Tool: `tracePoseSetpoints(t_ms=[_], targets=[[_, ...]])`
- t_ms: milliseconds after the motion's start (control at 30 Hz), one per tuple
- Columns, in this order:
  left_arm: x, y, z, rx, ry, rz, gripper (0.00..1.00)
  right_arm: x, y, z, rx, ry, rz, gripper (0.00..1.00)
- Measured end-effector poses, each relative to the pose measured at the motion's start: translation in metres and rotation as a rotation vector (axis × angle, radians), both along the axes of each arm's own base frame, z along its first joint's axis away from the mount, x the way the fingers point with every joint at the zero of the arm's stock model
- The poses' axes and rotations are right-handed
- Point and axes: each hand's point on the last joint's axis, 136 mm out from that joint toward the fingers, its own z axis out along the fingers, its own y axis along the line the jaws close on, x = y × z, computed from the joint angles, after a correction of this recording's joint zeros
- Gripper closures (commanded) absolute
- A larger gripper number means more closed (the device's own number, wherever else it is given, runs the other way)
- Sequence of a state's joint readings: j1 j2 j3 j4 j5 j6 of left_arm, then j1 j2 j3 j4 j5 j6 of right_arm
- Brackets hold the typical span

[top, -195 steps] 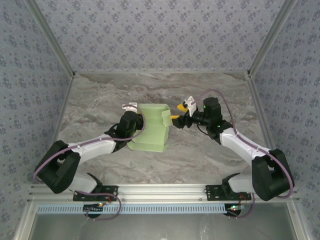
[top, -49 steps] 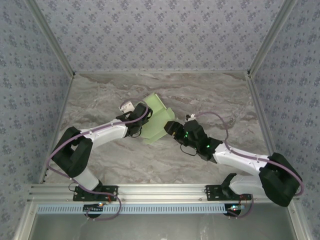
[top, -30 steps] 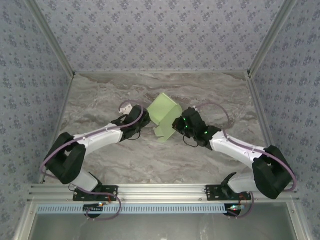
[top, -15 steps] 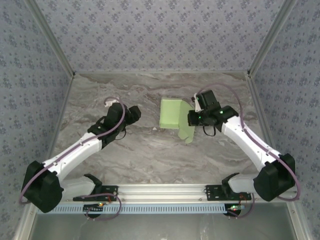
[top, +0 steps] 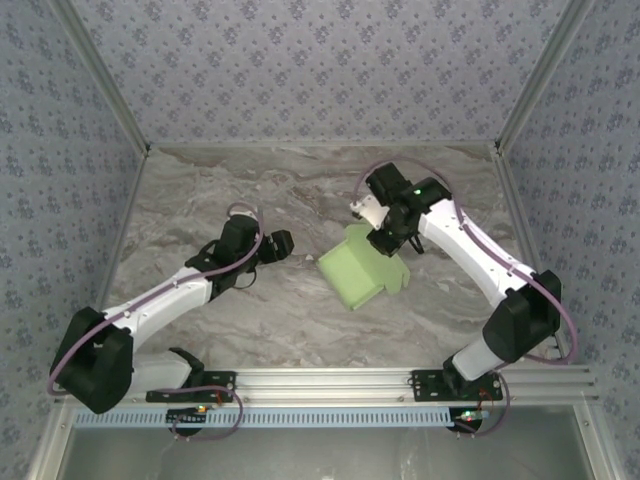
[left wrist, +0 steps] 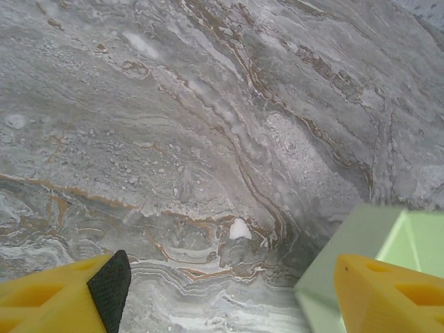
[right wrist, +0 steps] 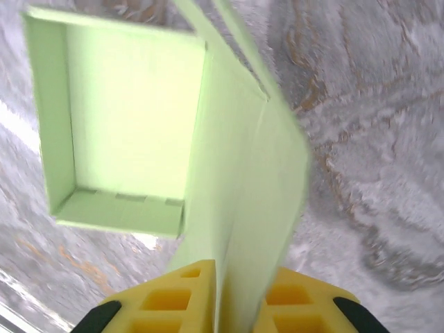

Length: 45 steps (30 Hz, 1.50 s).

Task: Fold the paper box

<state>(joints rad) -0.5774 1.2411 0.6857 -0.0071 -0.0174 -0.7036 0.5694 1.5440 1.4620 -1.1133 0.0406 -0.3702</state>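
Note:
The paper box [top: 352,274] is a pale green shallow tray with a lid flap, lying tilted near the table's middle. In the right wrist view its open tray [right wrist: 125,118] faces the camera and the flap [right wrist: 257,208] runs down between my yellow fingers. My right gripper [top: 385,240] [right wrist: 239,302] is shut on that flap, at the box's far right corner. My left gripper [top: 280,245] [left wrist: 229,298] is open a little to the left of the box, with bare marble between its fingers [left wrist: 69,298]. A corner of the box [left wrist: 354,239] shows beside its right finger.
The marble table [top: 200,200] is walled by patterned panels at the back [top: 320,70] and on both sides. An aluminium rail [top: 320,385] runs along the near edge by the arm bases.
My right gripper has swung round and carried the box from the middle toward the near right. My left gripper has let go, opened and drawn back to the left.

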Motion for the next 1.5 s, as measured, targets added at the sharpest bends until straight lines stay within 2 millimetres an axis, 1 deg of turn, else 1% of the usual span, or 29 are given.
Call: tracePoseSetpoints(t_ms=[67, 133, 267, 367, 400, 433, 500, 533, 600, 633, 700, 833, 900, 933, 1000, 1067, 1100, 1167, 1233, 1300, 1367, 1500], targets=[[0.001, -0.001, -0.002, -0.006, -0.002, -0.004, 0.22, 0.000, 0.007, -0.003, -0.048, -0.010, 0.120, 0.84], [0.003, -0.003, -0.008, -0.010, 0.004, -0.005, 0.22, 0.005, 0.015, -0.009, -0.096, -0.017, 0.212, 0.89], [0.005, -0.001, -0.027, -0.026, 0.043, 0.008, 0.22, 0.025, 0.037, -0.022, -0.171, -0.052, 0.342, 0.88], [0.004, 0.004, -0.043, -0.040, 0.079, 0.027, 0.22, 0.028, 0.061, -0.034, -0.189, -0.070, 0.439, 0.87], [0.004, 0.006, -0.046, -0.040, 0.085, 0.030, 0.22, 0.028, 0.068, -0.035, -0.188, -0.077, 0.465, 0.85], [0.003, 0.008, -0.049, -0.043, 0.088, 0.034, 0.22, 0.027, 0.076, -0.035, -0.185, -0.093, 0.492, 0.79], [0.001, 0.009, -0.051, -0.048, 0.084, 0.037, 0.22, 0.026, 0.089, -0.031, -0.184, -0.136, 0.541, 0.78], [0.000, 0.010, -0.051, -0.050, 0.080, 0.038, 0.22, 0.026, 0.096, -0.028, -0.182, -0.162, 0.563, 0.75], [-0.003, 0.014, -0.049, -0.057, 0.065, 0.041, 0.22, 0.027, 0.107, -0.021, -0.173, -0.214, 0.601, 0.60], [-0.004, 0.015, -0.048, -0.058, 0.055, 0.042, 0.22, 0.028, 0.111, -0.015, -0.167, -0.245, 0.612, 0.56], [-0.007, 0.017, -0.042, -0.063, 0.030, 0.036, 0.22, 0.032, 0.114, -0.002, -0.158, -0.310, 0.615, 0.51], [-0.008, 0.016, -0.024, -0.080, -0.047, 0.005, 0.22, 0.038, 0.109, 0.034, -0.103, -0.427, 0.568, 0.43], [-0.009, 0.014, -0.019, -0.086, -0.074, -0.016, 0.22, 0.037, 0.102, 0.055, -0.030, -0.460, 0.510, 0.42], [-0.009, 0.012, -0.017, -0.090, -0.084, -0.029, 0.22, 0.037, 0.095, 0.066, 0.025, -0.477, 0.464, 0.42], [-0.013, 0.005, -0.017, -0.092, -0.097, -0.065, 0.22, 0.035, 0.074, 0.082, 0.128, -0.495, 0.355, 0.42], [-0.021, -0.003, -0.020, -0.085, -0.101, -0.114, 0.22, 0.028, 0.046, 0.088, 0.246, -0.504, 0.227, 0.41], [-0.026, -0.007, -0.021, -0.079, -0.101, -0.141, 0.22, 0.022, 0.032, 0.086, 0.301, -0.501, 0.167, 0.41], [-0.038, -0.016, -0.023, -0.067, -0.110, -0.201, 0.23, 0.005, 0.007, 0.073, 0.397, -0.474, 0.060, 0.36], [-0.048, -0.022, -0.021, -0.061, -0.127, -0.246, 0.23, -0.015, -0.005, 0.055, 0.462, -0.431, -0.004, 0.31], [-0.056, -0.024, -0.015, -0.060, -0.153, -0.273, 0.23, -0.032, -0.010, 0.040, 0.509, -0.391, -0.045, 0.29], [-0.061, -0.021, -0.008, -0.059, -0.185, -0.285, 0.23, -0.045, -0.015, 0.029, 0.535, -0.366, -0.068, 0.28], [-0.077, -0.013, 0.001, -0.046, -0.268, -0.324, 0.24, -0.063, -0.014, 0.013, 0.555, -0.344, -0.018, 0.22]])
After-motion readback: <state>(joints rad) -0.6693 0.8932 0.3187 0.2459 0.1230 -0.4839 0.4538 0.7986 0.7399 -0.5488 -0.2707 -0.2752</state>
